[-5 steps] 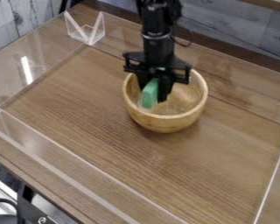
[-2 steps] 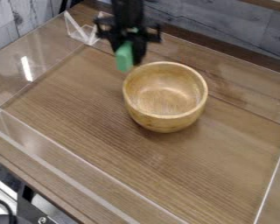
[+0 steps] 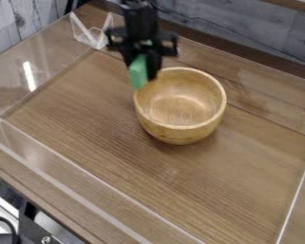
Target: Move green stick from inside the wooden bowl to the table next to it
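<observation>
The green stick [image 3: 140, 70] hangs upright in my gripper [image 3: 140, 63], which is shut on its upper part. It hovers over the table [image 3: 79, 124] just left of and behind the wooden bowl's [image 3: 181, 105] rim. Inside, the bowl is a smooth pale hollow with nothing in it. The black arm rises from the gripper to the frame's top.
Low clear acrylic walls [image 3: 41, 57] edge the tabletop on all sides. A clear bracket [image 3: 91, 30] stands at the back left corner. A grey plank wall runs behind the table.
The stick was lifted out of the bowl and carried left and back. Since the last frame it has shifted slightly right and lower, close to the bowl's rim.
</observation>
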Tool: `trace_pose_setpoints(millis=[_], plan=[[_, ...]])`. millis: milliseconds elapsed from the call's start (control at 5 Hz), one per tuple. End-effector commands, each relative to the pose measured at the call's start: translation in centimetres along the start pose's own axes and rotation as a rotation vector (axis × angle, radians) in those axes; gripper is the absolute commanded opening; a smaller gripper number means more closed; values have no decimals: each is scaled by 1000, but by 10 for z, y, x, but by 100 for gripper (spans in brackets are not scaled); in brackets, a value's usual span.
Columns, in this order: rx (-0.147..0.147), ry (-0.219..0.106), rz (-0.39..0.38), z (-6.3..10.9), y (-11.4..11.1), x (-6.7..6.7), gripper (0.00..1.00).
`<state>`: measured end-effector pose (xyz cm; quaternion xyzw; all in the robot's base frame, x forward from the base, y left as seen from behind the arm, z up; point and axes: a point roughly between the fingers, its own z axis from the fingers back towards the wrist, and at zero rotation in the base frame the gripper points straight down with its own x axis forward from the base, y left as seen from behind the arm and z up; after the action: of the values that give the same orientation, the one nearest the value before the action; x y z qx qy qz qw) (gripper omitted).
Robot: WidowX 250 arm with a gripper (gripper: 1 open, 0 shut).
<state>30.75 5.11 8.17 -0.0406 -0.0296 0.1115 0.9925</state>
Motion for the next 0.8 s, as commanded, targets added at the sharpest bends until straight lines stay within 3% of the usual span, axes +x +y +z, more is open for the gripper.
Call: trace_pose_setpoints(millis=[0, 400, 600], plan=[[12, -93, 52, 29, 36, 15, 0], [6, -88, 6, 10, -21, 8, 0], [18, -95, 37, 15, 23, 12, 0]])
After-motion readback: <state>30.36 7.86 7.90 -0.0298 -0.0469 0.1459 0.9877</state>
